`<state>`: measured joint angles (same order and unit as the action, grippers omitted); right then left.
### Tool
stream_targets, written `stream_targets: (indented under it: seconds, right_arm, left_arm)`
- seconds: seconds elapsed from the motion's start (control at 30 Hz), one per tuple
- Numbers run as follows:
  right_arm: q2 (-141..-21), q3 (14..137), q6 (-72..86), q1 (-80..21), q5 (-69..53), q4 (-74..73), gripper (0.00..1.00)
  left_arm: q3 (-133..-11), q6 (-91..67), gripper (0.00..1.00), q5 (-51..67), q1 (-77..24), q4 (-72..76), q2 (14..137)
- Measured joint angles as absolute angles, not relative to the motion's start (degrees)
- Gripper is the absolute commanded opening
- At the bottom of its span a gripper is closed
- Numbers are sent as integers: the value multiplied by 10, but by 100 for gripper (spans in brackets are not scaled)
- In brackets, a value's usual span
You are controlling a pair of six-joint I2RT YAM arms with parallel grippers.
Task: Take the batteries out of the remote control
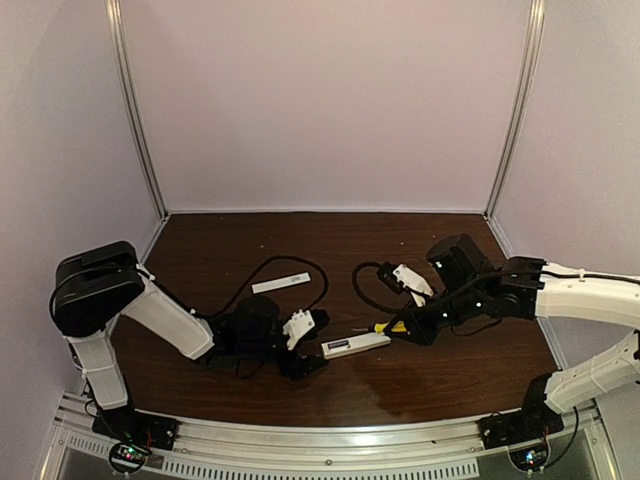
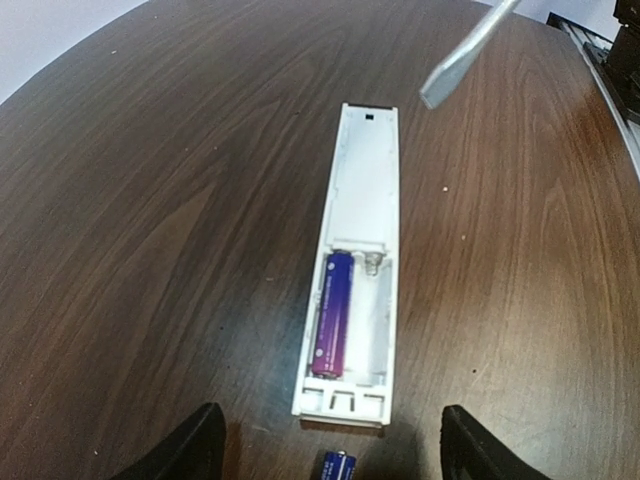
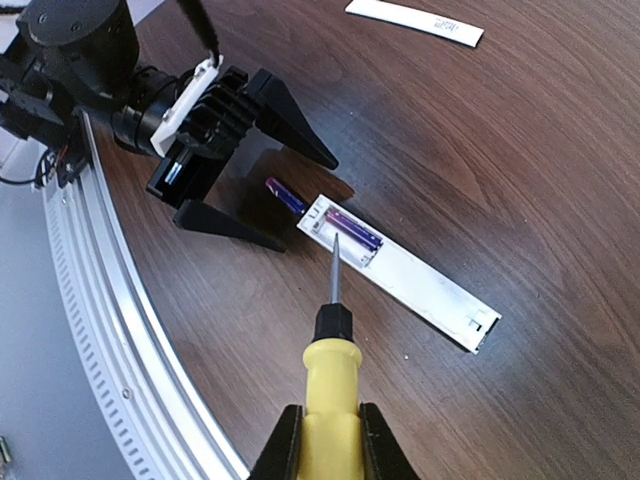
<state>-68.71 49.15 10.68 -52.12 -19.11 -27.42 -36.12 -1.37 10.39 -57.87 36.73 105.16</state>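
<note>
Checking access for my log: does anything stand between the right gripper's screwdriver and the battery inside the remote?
Nothing visible does. The cover strip lies apart, the remote is open, and the battery lies bare near the screwdriver tip.

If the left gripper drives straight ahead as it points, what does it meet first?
Probably the loose battery, lying between the fingers of the open left gripper. Just beyond it is the battery end of the remote control, also within the gap. Its height is unclear.
</note>
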Motion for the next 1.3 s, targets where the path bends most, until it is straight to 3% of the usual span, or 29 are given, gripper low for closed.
stream_targets:
  seconds: [0.4,0.9,1.3]
  right_arm:
    - [-684,500,-26,-537,-130,-308,0]
    - [-691,523,-104,-542,-118,-329,0]
    - [-705,522,-190,-555,-118,-317,0]
  left_arm:
    - [-362,-12,65,104,-579,423,1094]
    - [-362,15,34,108,-580,472,1122]
    - [-363,18,21,113,-580,479,1125]
